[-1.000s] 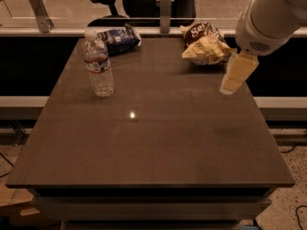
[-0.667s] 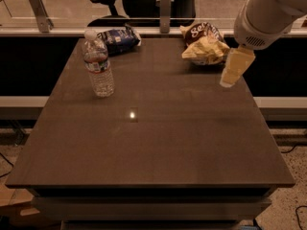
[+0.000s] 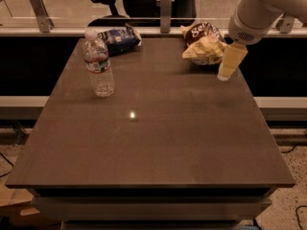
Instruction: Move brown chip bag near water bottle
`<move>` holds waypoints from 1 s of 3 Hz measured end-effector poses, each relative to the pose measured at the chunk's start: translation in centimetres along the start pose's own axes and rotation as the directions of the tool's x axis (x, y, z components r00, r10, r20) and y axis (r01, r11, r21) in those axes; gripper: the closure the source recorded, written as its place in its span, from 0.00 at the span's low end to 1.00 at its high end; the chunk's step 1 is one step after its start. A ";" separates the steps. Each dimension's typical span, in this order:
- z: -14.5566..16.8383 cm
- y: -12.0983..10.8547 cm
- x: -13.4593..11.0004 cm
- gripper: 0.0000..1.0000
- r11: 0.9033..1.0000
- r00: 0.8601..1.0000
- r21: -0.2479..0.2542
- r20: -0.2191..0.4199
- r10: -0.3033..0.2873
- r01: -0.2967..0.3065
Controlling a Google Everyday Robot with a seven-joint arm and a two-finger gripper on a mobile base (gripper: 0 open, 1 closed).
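A: So where was the brown chip bag (image 3: 203, 42) at that moment?

B: Upper right of the frame, lying crumpled near the far edge of the table (image 3: 158, 147), dark lettered side toward the back and cream side toward the front. The water bottle (image 3: 99, 63) stood upright at the upper left, well apart from it, with a blue bag (image 3: 117, 36) just behind the bottle.

A: And the gripper?

B: The gripper (image 3: 225, 73) hung just to the right of the bag, pointing down and a little leftward from the white arm (image 3: 259, 8), its tip well above the tabletop. It carried nothing that I could see. Whether it was wide or narrow I could not tell from that angle.

A: So the step in hand was the reach?

B: That was my reading, as the grasp was not yet made. To do it well, it needed to come in over the middle of the bag, not the loose cream edge, and close on a firm fold. Then it could lift clear, carry left across the middle of the table, and set down beside the bottle without nudging it, since a tall light bottle would tip easily
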State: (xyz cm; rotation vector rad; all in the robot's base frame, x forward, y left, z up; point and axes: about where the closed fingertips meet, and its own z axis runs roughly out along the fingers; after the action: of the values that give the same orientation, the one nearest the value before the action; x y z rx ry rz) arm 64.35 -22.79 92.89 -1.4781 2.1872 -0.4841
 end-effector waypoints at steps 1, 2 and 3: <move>2.5 -1.0 -0.3 0.00 1.000 1.000 -0.019 -0.012 0.006 -0.006; 2.5 -1.0 -0.3 0.00 1.000 1.000 -0.019 -0.012 0.006 -0.006; 2.6 -1.2 -0.5 0.00 1.000 0.999 -0.020 -0.045 -0.002 0.001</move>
State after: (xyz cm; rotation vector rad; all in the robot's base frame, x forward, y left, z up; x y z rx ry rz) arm 66.80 -22.87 91.44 -1.4929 2.2325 -0.5021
